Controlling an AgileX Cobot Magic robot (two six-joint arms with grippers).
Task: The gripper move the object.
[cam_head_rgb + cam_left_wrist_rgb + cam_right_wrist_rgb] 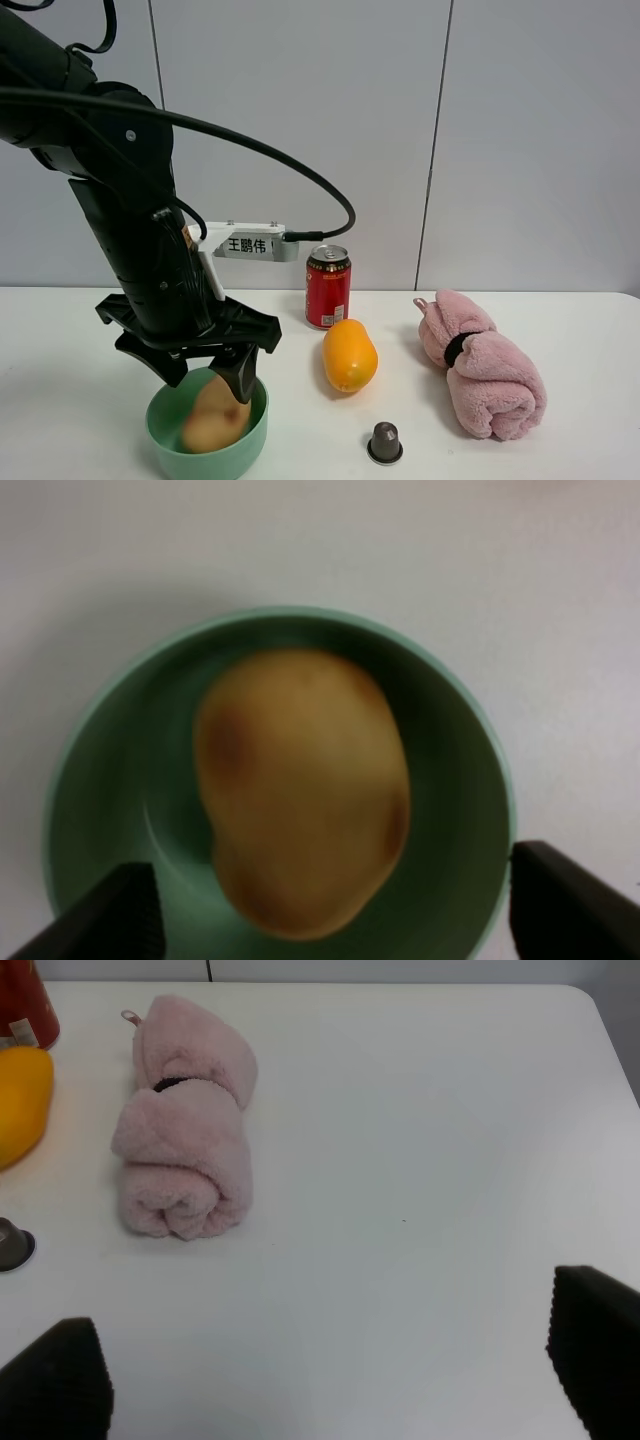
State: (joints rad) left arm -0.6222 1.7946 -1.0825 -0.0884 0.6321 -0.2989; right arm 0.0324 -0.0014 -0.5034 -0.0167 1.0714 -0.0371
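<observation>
The object, a pale yellow-tan fruit with a reddish-brown blush (213,420), lies inside a green bowl (163,448) at the front left of the white table. My left gripper (205,372) hangs just above the bowl, open. In the left wrist view its fingertips (125,910) stand wide apart on either side of the fruit (300,790), apart from it, over the bowl's rim (88,742). My right gripper (325,1370) is open and empty over bare table; it does not show in the exterior high view.
A red can (328,287) stands at the back middle. A brighter orange fruit (350,355) lies in front of it. A rolled pink towel (480,360) lies to the right, and a small grey capsule (385,442) sits near the front edge.
</observation>
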